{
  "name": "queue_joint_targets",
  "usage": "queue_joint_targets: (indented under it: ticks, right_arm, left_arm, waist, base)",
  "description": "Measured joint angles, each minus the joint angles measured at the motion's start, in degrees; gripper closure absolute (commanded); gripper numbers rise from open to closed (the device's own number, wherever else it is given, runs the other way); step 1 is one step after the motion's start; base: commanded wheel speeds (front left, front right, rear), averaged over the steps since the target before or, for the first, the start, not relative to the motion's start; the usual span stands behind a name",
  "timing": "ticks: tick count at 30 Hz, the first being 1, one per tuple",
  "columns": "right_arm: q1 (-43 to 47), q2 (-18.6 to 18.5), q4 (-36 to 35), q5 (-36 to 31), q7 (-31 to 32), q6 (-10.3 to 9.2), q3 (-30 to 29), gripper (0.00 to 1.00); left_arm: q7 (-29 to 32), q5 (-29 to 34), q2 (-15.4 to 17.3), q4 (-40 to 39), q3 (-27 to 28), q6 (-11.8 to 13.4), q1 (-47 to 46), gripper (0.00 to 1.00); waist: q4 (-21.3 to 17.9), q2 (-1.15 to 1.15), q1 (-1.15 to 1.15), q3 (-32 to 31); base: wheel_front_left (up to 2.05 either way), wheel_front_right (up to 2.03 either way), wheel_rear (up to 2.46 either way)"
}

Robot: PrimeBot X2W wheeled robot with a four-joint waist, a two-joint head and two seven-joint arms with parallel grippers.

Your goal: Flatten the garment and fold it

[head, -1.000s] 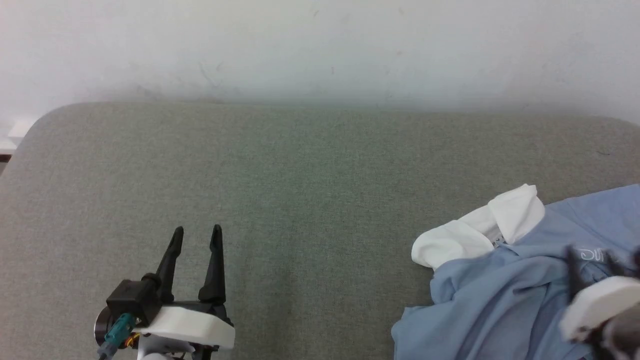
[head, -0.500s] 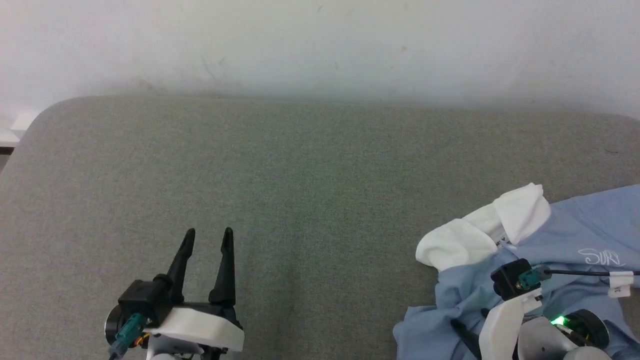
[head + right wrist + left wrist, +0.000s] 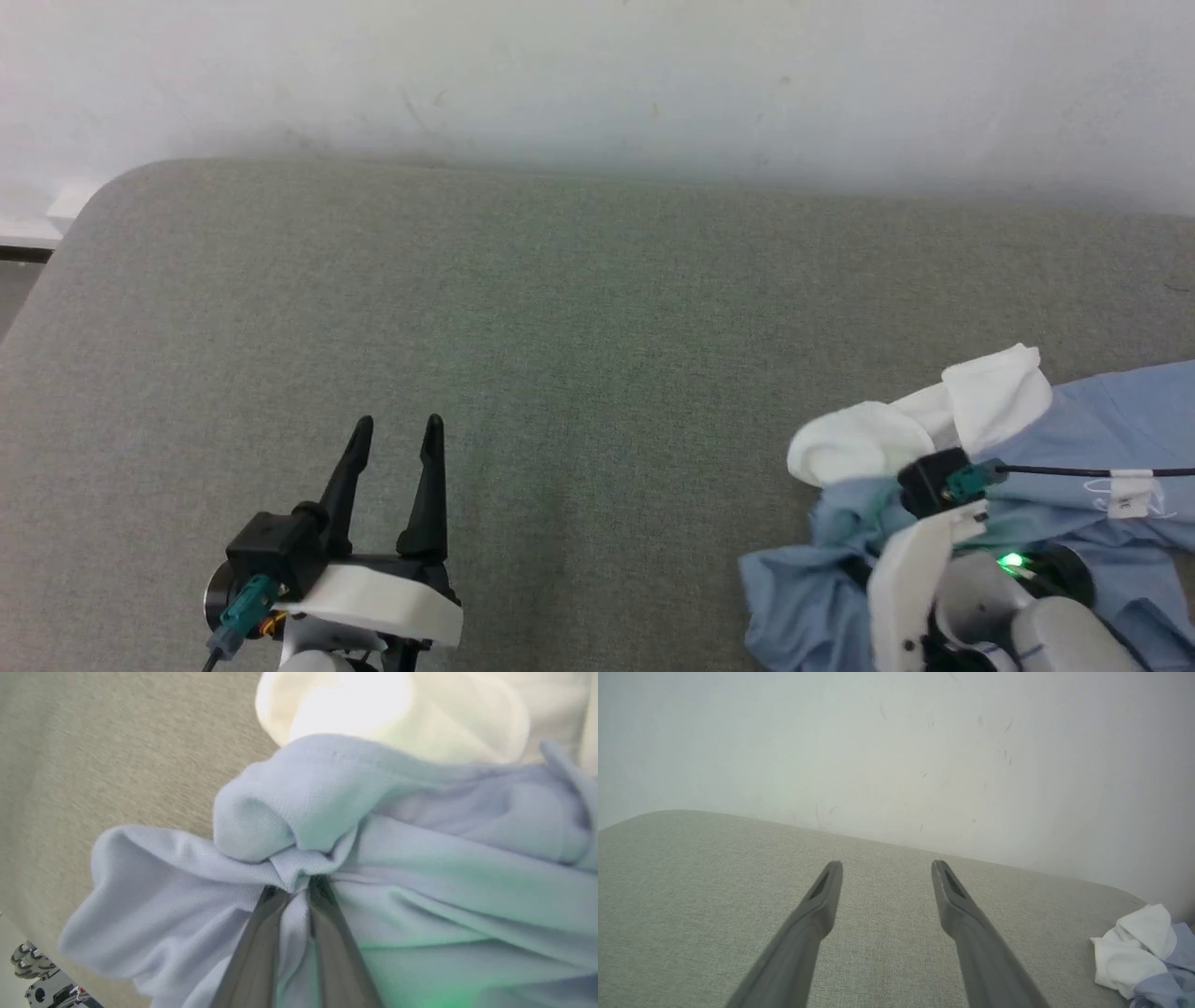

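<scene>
The garment [image 3: 803, 597] is seen crumpled in a heap on the grey cushion [image 3: 560, 327]. Its white collar [image 3: 868, 443] is turned out at the heap's far left edge, and the blue body is bunched to the right of the collar and on its near side.

The right gripper [image 3: 293, 887] is set down into the blue folds just beside the collar, on its near side. Its two fingers are drawn almost together with a ridge of blue cloth pinched between them, so a hold on the shirt is judged to be made. The left gripper [image 3: 399, 425] is held well apart from the collar, far to its left over bare fabric, with its fingers spread wide and nothing between them.

No long axis can be read from the heap. The right arm is by far the nearer to the collar. The pinched fold is judged best drawn leftward past the collar, where a second hold could be taken by the other arm.
</scene>
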Motion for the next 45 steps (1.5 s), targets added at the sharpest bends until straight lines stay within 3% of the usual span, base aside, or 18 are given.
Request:
queue_joint_targets:
  ticks: [8,12,14,15,20,24,29,37,45]
  right_arm:
    - [-9.12,8.02,2.08,0.35,-16.56,0.02,5.79,1.00]
    - [-12.50,9.88,7.00,1.51,-20.05,0.02,9.62,1.00]
    - [-12.97,10.09,10.43,1.54,-20.58,0.02,11.70,0.55]
    - [-12.95,10.16,11.94,1.59,-21.26,0.02,12.49,0.00]
    - [-12.82,10.38,13.62,1.58,-29.61,0.03,13.85,0.00]
    - [-10.74,10.23,8.95,-0.45,-38.31,0.09,12.12,0.00]
    - [-4.96,9.02,1.03,-3.49,-43.57,0.09,7.13,0.00]
    - [3.59,8.66,-11.32,-10.27,-43.09,0.09,-4.65,0.00]
    - [12.63,9.58,-22.81,-13.63,-39.12,0.09,-13.25,0.00]
  left_arm:
    - [0.00,0.11,0.00,0.12,0.12,0.05,-0.06,0.00]
    - [0.00,0.10,0.01,0.31,-0.21,0.05,-0.12,0.00]
    - [0.00,0.08,0.01,0.41,-0.53,0.05,-0.24,0.00]
    - [0.00,-0.01,0.01,0.44,-0.70,0.05,-0.28,0.00]
    - [0.00,-0.10,0.01,0.56,-1.02,0.37,-0.29,0.00]
    - [0.00,-0.07,0.01,0.77,-0.37,0.83,-0.19,0.00]
    - [-0.01,0.14,0.40,1.85,0.42,0.87,-0.03,0.00]
    - [1.75,0.55,1.68,4.30,0.18,0.88,0.13,0.00]
    - [16.22,-1.42,2.41,8.94,-4.85,-1.07,-2.01,0.00]
  waist:
    - [0.11,0.00,0.01,-0.81]
    - [0.51,0.00,0.01,-0.55]
    - [0.80,0.00,0.01,-0.28]
    - [0.95,0.00,0.01,-0.13]
    - [1.27,0.00,0.02,0.52]
    - [0.70,0.00,0.01,0.09]
    - [-0.63,0.00,0.00,-1.06]
    - [-4.04,0.00,0.00,-2.46]
    - [-6.51,0.00,0.00,-2.99]
  base:
    - [0.00,0.00,0.00]
    - [0.00,0.00,0.00]
    - [0.00,0.00,0.00]
    - [0.00,0.00,0.00]
    - [0.00,0.00,0.00]
    - [0.00,0.00,0.00]
    - [0.00,0.00,0.00]
    - [0.00,0.00,0.00]
    - [0.00,0.00,0.00]
